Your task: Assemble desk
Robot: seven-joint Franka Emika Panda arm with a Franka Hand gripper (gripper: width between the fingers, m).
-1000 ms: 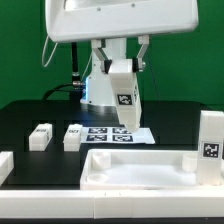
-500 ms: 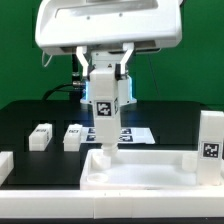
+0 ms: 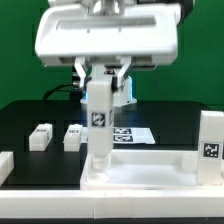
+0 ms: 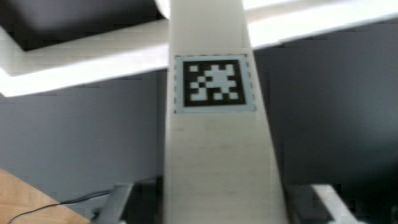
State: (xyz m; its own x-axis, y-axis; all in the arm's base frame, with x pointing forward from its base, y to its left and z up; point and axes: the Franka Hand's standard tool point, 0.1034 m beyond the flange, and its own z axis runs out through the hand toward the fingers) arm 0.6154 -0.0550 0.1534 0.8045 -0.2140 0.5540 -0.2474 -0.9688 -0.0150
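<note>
My gripper (image 3: 101, 82) is shut on a white desk leg (image 3: 100, 125), which hangs upright with its tag facing the camera. The leg's lower end sits at the back left corner of the white rimmed desk panel (image 3: 140, 183) at the front of the table; I cannot tell whether they touch. In the wrist view the leg (image 4: 215, 150) runs up the middle with its tag (image 4: 214, 82) on it, between the two fingers (image 4: 128, 203). Behind the leg, the white frame at the table's front (image 4: 80, 68) crosses the picture.
Two more legs (image 3: 41, 137) (image 3: 72, 137) lie on the black table at the exterior view's left, and another white part (image 3: 5, 166) shows at the left edge. A tagged leg (image 3: 210, 142) stands upright at the right. The marker board (image 3: 130, 135) lies behind the panel.
The arm has carried the leg toward the exterior view's left and downward, from above the marker board to the panel's back left corner. The grip has not changed.
</note>
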